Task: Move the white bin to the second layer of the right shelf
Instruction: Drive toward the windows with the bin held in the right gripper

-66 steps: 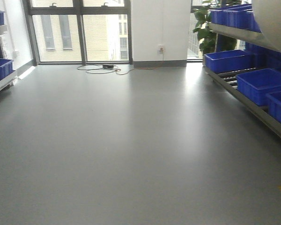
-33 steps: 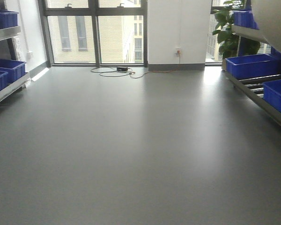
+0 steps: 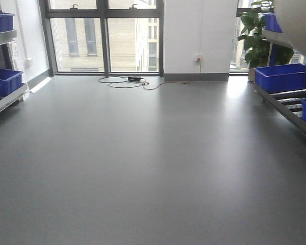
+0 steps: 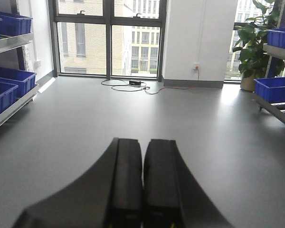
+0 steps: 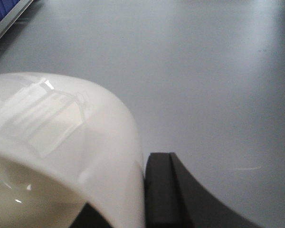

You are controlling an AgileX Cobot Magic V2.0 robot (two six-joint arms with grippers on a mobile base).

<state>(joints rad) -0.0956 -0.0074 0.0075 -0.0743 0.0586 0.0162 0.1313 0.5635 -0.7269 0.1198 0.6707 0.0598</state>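
We see the white bin [image 5: 61, 123] held off the grey floor [image 3: 153, 163] by the right claw [image 5: 143, 164], which is closed on the bin's wall. In the right wrist view one black finger [image 5: 164, 190] presses flat against the outside of the glossy rim, and the other finger is mostly hidden behind the wall. The same bin fills the top right corner of the front view as a pale blurred curve [image 3: 298, 20], close to the camera and above the right shelf [image 3: 288, 104]. We can make out that shelf's low level of roller tracks in metal rails with a steel front bar. A blue crate [image 3: 283, 76] sits at its far end, and another crate shows at the frame edge nearer us. A higher level with one more blue crate runs above it, partly covered by the bin. The bin touches neither level. The left claw [image 4: 143, 142] is closed on nothing, its two black fingers pressed together and pointing out over the open floor. Across the room we see tall windows [image 3: 107, 35], a loop of cable [image 3: 125, 81] on the floor, a potted plant [image 3: 255, 30] and more blue crates [image 3: 5, 79] on the left rack.
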